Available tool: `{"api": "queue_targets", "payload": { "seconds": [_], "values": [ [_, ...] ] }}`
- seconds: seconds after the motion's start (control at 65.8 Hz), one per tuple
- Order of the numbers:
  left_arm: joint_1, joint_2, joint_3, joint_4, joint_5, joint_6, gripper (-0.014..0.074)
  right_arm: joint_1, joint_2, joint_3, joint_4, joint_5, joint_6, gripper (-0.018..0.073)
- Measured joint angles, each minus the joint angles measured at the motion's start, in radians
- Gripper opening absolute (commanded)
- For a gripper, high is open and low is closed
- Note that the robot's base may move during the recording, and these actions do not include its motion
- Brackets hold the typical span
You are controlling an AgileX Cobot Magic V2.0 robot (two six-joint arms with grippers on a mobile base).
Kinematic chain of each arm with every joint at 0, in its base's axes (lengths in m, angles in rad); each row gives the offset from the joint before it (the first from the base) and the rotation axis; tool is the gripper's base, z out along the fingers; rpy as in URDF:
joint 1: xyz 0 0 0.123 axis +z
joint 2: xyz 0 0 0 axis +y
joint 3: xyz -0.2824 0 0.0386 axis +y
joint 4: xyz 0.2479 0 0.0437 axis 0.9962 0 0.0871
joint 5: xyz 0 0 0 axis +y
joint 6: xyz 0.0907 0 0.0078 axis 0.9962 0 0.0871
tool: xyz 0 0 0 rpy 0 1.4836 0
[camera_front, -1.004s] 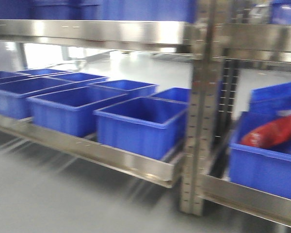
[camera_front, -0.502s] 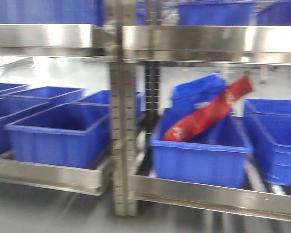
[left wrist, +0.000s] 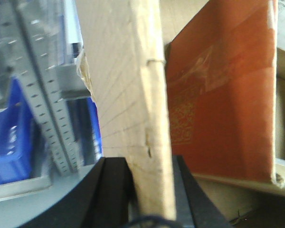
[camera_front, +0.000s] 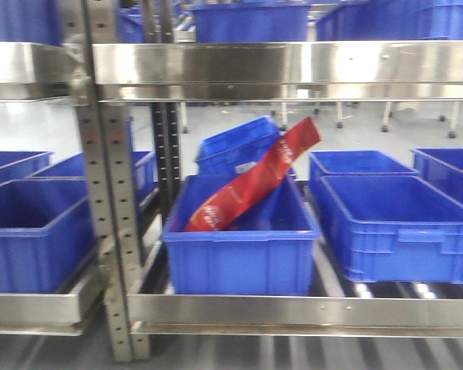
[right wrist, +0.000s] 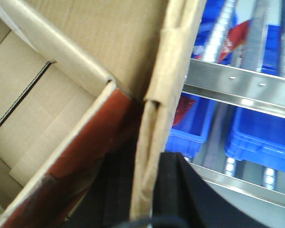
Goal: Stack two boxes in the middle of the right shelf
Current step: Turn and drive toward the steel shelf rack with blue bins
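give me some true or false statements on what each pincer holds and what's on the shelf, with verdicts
1. The left pincer is shut on a wall of a tan corrugated cardboard box. True.
2. The right pincer hangs open with nothing in it. False: its black fingers clamp a cardboard box wall too.
3. A long red flat packet leans tilted in a blue plastic bin, sticking out above the rim. True.
4. Cardboard boxes already stand on the shiny stainless-steel shelf. False: the front view shows only blue bins on that level.
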Motion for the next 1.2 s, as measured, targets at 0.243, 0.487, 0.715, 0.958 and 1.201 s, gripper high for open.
{"api": "queue_targets", "payload": {
  "seconds": [0.243, 0.487, 0.715, 0.958, 1.201],
  "values": [
    [0.0, 0.0, 0.0, 0.0, 0.0, 0.0, -0.0111, 0.0, 0.0, 0.0, 0.0, 0.0, 0.0, -0.0154],
    [0.0, 0.0, 0.0, 0.0, 0.0, 0.0, -0.0111, 0.0, 0.0, 0.0, 0.0, 0.0, 0.0, -0.0154],
    [0.0, 0.0, 0.0, 0.0, 0.0, 0.0, -0.0111, 0.0, 0.0, 0.0, 0.0, 0.0, 0.0, -0.0154],
    [0.0, 0.0, 0.0, 0.0, 0.0, 0.0, -0.0111, 0.0, 0.0, 0.0, 0.0, 0.0, 0.0, -0.0154],
    [0.0, 0.0, 0.0, 0.0, 0.0, 0.0, -0.0111, 0.0, 0.0, 0.0, 0.0, 0.0, 0.0, -0.0154]
  ]
}}
